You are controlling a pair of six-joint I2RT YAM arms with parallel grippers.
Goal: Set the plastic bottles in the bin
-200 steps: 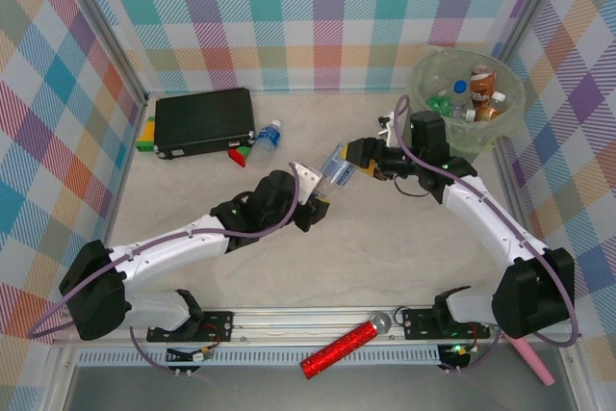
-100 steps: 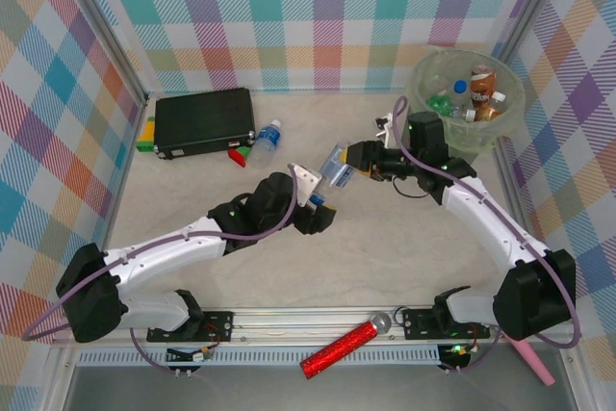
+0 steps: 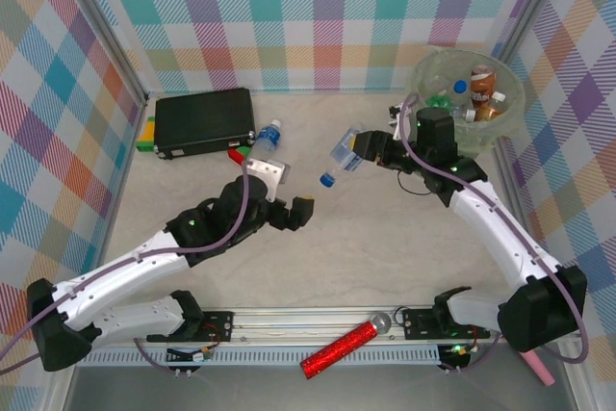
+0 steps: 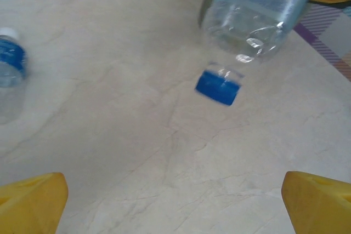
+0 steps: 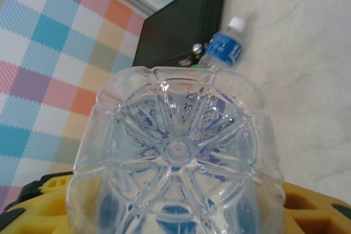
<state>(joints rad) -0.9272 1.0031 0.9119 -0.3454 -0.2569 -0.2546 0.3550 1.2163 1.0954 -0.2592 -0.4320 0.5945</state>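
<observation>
A clear bottle (image 3: 344, 156) with a blue cap is pinched near its base by the right gripper (image 3: 364, 149), while the left gripper (image 3: 287, 192) is spread wide with nothing held.

The held bottle is tilted cap-down above the table (image 3: 385, 257), just ahead of the left gripper's yellow fingertips (image 4: 33, 201) and apart from them; no writing on it can be read. A second bottle (image 3: 265, 140), white-capped and blue-labelled, lies ahead and to the left of the left gripper, just beside the black case (image 3: 204, 122). The bin (image 3: 505, 127), pale green and translucent, stands behind the right gripper, near its wrist, with several bottles (image 3: 481, 79) inside; their labels are too small to be read. The table is pale marbled beige, enclosed by pastel plaid walls (image 3: 289, 16).
</observation>
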